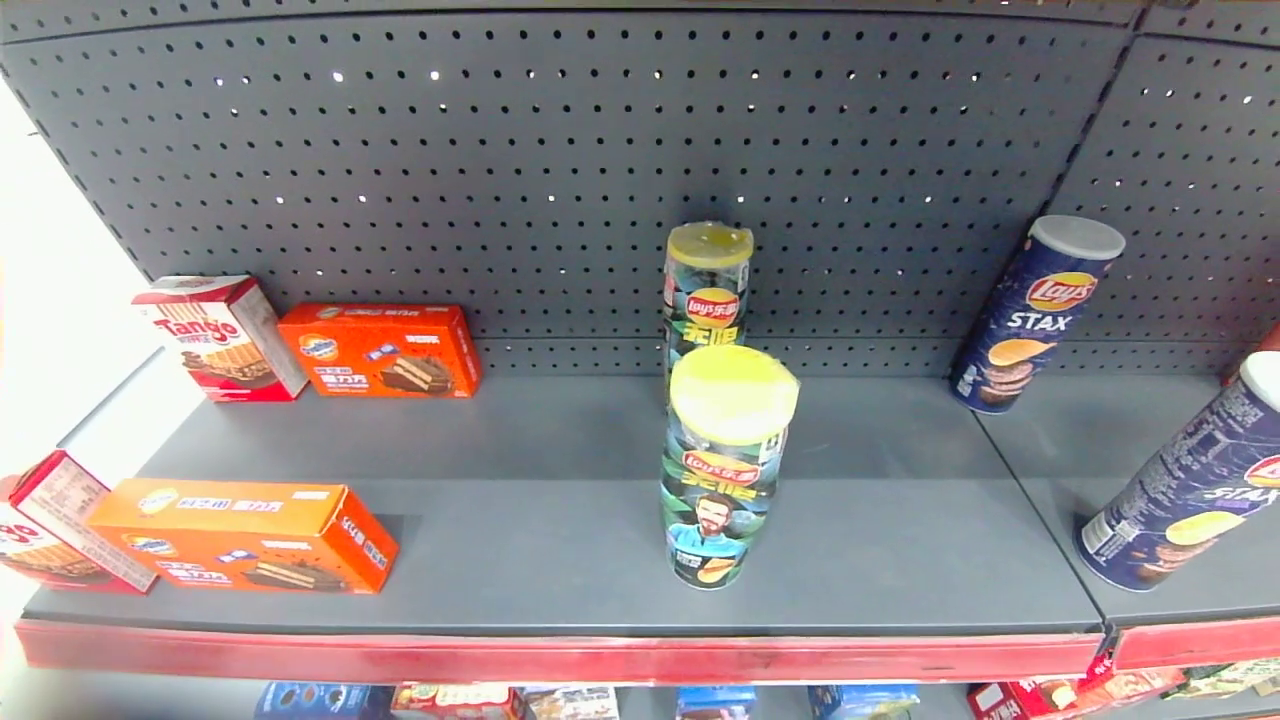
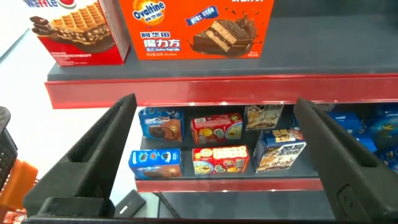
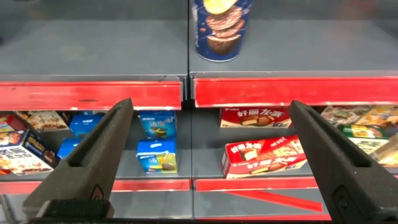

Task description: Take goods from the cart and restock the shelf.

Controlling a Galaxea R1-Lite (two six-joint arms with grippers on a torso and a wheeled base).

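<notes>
Two yellow-lidded cans (image 1: 725, 480) stand upright on the shelf (image 1: 900, 520); I see left gripper (image 2: 214, 102) and right gripper (image 3: 211, 104) spread wide, empty.

Two green cans (image 1: 725, 470) (image 1: 707, 290); two blue cans (image 1: 1035, 315) (image 1: 1190, 490); two orange boxes (image 1: 380, 350) (image 1: 240, 535); two wafer boxes (image 1: 220, 338) (image 1: 55, 525).

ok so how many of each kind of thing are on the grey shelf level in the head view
yellow-lidded crisp cans: 2
blue crisp cans: 2
orange boxes: 2
red-and-white wafer boxes: 2
Total: 8, leaving out a red sliver cut off at the right edge.
</notes>
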